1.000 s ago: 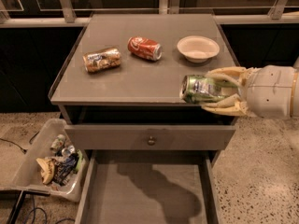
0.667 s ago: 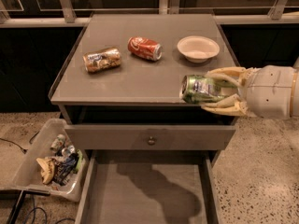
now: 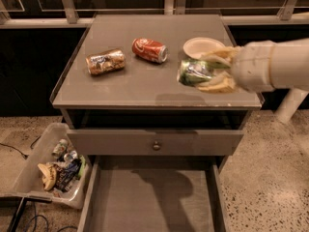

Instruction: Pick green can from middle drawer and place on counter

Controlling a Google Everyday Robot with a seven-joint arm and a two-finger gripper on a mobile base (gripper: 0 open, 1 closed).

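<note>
My gripper comes in from the right, its pale fingers shut on the green can. The can lies on its side in the grip, held above the front right part of the counter. The can's shadow falls on the counter just below it. The middle drawer stands pulled open at the bottom, its bare grey floor showing nothing in it.
A gold-brown can and a red cola can lie on the counter's left and middle. A white bowl sits at the back right, just behind my gripper. A closed drawer front with a knob is above the open drawer. A bin of trash stands on the floor at left.
My gripper with the green can has shifted slightly left and up over the counter's front right area. Nothing else moved.
</note>
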